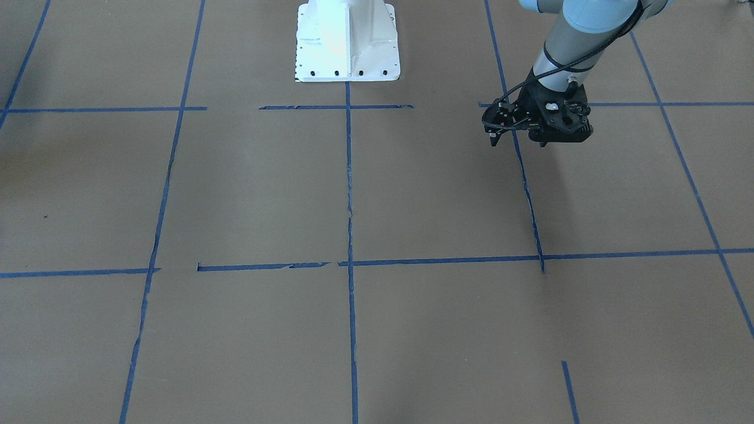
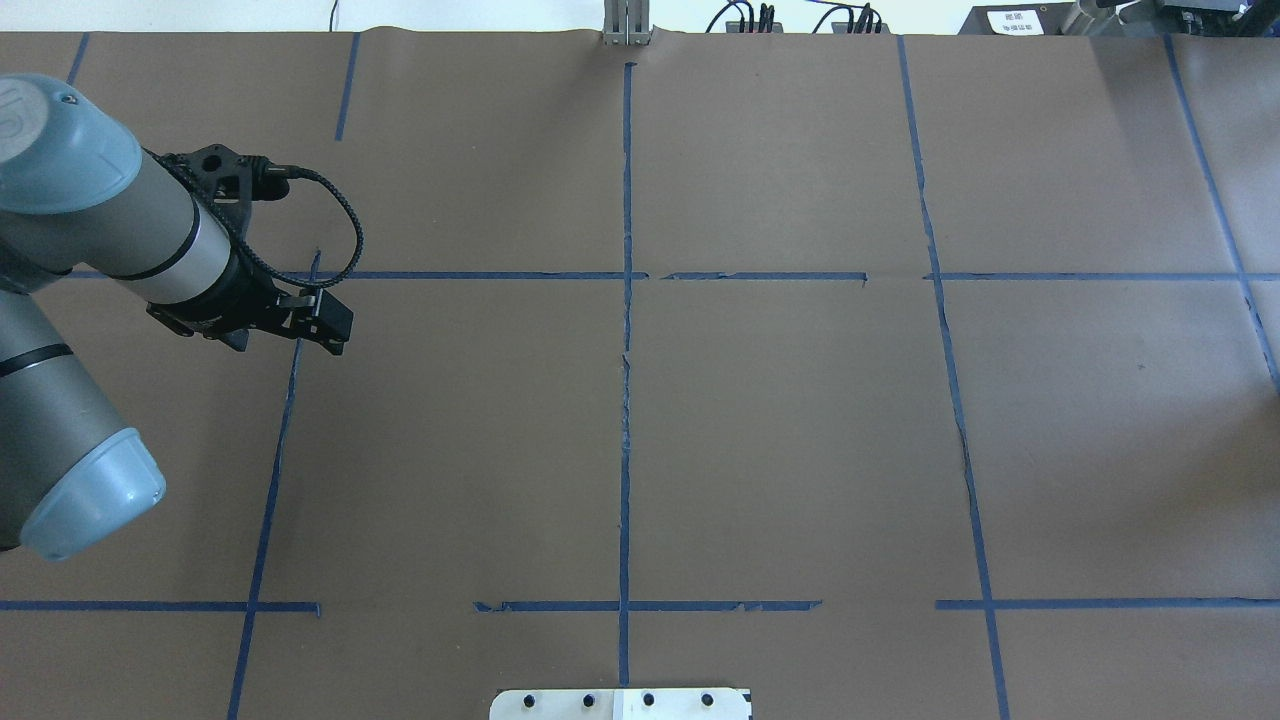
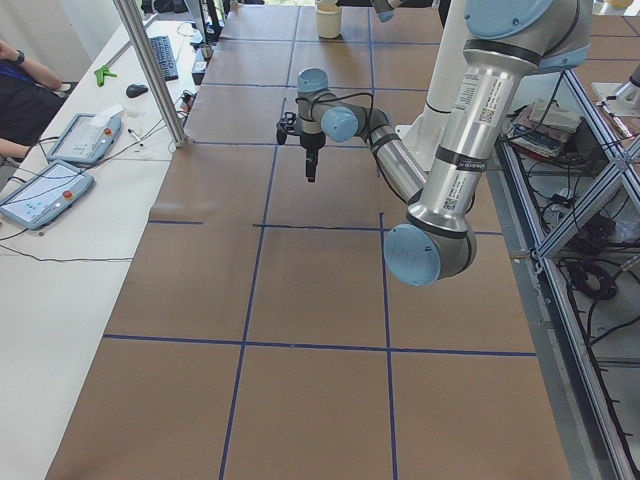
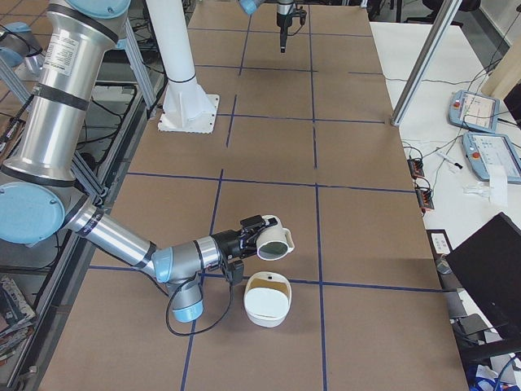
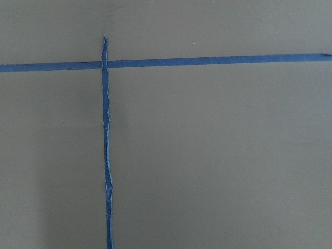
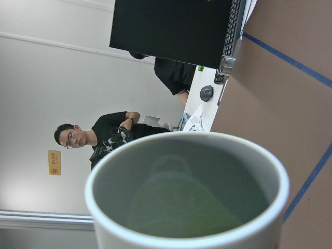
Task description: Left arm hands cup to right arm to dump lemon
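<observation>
The right gripper (image 4: pixel 244 242) grips the tipped cup (image 4: pixel 273 239) over the bowl (image 4: pixel 268 300) at its 12 o'clock — handover done, dump underway — left gripper (image 2: pixel 310 318) wide open, empty.

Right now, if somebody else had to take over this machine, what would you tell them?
Left gripper: empty, above bare table; wide open.
Right gripper: has the cup, tipped on its side by a white bowl; its grip is unclear.
Done: the handover.
Lemon: not plainly visible; a greenish tint inside the cup may be it.
Left to do: confirm the dump.
</observation>
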`<action>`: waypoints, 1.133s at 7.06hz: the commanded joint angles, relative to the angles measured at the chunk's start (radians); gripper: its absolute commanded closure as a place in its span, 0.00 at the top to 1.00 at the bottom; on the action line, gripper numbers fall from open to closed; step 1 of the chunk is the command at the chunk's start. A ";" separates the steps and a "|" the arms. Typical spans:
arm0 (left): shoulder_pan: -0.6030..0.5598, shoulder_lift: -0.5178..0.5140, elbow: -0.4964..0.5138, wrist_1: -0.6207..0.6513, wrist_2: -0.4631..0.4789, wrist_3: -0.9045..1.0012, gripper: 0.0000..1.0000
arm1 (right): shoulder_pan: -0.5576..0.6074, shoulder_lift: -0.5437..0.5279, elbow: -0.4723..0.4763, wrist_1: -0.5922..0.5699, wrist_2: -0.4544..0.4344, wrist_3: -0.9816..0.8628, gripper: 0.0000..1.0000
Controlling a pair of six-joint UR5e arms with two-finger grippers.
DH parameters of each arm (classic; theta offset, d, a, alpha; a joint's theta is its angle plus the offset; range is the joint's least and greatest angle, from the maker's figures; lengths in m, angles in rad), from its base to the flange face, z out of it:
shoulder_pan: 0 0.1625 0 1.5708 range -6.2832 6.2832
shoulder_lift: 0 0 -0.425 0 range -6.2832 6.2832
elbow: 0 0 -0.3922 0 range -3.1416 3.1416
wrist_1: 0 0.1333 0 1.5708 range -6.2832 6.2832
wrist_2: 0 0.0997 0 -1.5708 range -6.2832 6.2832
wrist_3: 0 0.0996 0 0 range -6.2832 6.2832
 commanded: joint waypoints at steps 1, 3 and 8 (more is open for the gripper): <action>0.000 0.001 0.000 0.000 0.000 0.001 1.00 | 0.013 0.003 -0.017 0.035 -0.034 0.154 0.35; 0.000 -0.001 0.000 0.000 0.000 0.001 1.00 | 0.013 0.015 -0.078 0.119 -0.105 0.313 0.35; -0.001 -0.013 -0.001 0.002 0.002 -0.001 1.00 | 0.013 0.019 -0.107 0.201 -0.204 0.564 0.36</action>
